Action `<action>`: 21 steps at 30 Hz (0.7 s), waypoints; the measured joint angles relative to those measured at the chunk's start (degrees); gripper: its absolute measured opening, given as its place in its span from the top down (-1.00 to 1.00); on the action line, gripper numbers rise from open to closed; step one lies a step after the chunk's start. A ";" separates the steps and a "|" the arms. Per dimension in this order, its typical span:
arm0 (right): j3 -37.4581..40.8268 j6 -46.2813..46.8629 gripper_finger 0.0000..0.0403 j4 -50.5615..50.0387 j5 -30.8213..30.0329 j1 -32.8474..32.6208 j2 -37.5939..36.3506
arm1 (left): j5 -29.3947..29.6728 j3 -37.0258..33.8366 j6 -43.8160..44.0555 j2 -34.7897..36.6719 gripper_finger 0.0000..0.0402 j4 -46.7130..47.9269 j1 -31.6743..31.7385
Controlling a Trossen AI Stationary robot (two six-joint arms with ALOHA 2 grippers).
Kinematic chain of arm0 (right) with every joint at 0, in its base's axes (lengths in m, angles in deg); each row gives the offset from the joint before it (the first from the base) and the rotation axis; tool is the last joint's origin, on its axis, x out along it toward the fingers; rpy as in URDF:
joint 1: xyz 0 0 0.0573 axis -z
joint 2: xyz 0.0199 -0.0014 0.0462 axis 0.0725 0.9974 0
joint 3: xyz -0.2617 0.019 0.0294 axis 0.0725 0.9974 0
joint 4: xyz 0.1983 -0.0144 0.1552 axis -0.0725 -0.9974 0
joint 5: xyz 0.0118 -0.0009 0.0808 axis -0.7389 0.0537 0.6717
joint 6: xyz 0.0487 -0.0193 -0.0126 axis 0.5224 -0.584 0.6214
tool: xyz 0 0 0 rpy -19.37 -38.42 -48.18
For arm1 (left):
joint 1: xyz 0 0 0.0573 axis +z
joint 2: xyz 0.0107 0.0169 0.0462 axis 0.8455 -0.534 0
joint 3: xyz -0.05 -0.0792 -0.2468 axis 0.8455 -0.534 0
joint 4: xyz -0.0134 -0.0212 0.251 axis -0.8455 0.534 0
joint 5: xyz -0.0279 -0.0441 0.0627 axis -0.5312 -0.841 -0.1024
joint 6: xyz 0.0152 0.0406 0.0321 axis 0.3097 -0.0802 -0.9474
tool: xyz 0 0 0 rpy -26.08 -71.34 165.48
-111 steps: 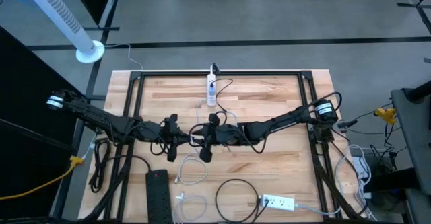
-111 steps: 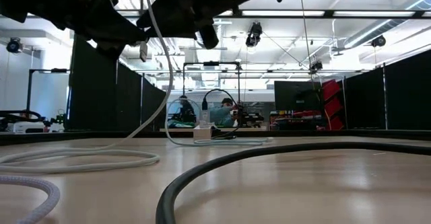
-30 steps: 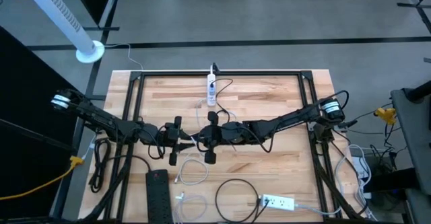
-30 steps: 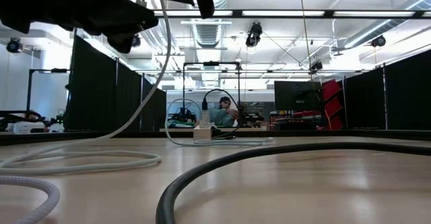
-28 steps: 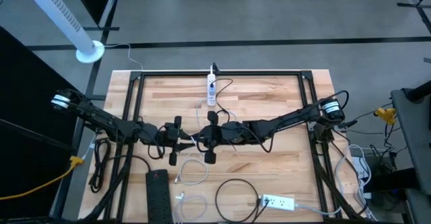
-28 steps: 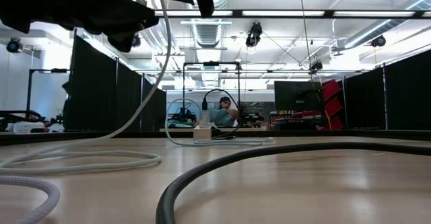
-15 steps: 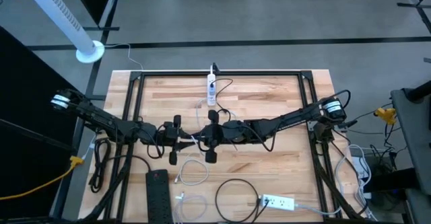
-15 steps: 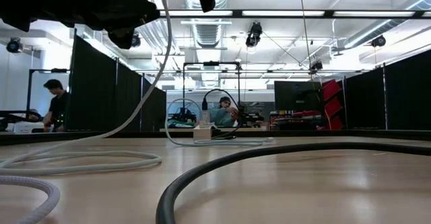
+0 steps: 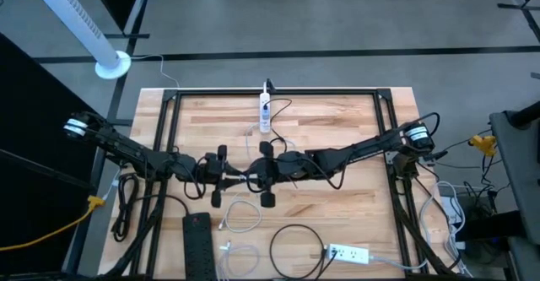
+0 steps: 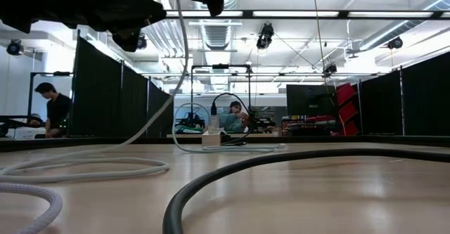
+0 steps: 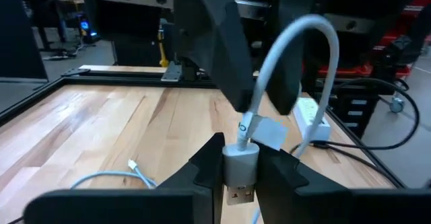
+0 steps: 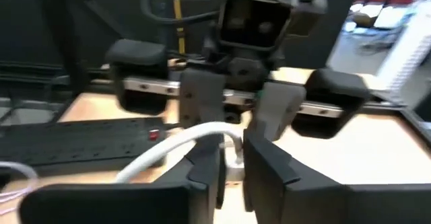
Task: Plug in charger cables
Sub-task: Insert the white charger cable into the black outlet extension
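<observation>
Left wrist view: left gripper (image 11: 240, 177) pinches a white USB plug (image 11: 240, 171) between its fingers, metal tip pointing back toward the wrist, its white cable (image 11: 296, 56) arching up and away. Directly ahead, the right gripper's fingers (image 11: 214, 42) close on the same cable just past the plug. Right wrist view agrees: right gripper (image 12: 231, 160) pressed on the white cable (image 12: 176, 145), the left gripper facing it head-on.

High view: both grippers meet mid-table, left gripper (image 9: 221, 176) and right gripper (image 9: 263, 175) almost touching, held above the wood. White power strip (image 9: 264, 112) lies at the far edge, long axis running away from the arms; black power strip (image 9: 197, 245) sits at the near edge, closer to the left arm. Other loose charger cables (image 9: 243, 216) lie just nearside of the grippers.

Judgement: a handover or regrip; which arm keeps the plug is unclear. Plug's axis runs roughly along the line between the grippers, probably crosswise to the white strip, so it needs turning first.
</observation>
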 joint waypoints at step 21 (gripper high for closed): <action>0.04 -0.23 0.67 1.01 0.79 0.11 0.51 | -2.10 0.00 -0.37 -0.02 0.75 -2.21 -0.13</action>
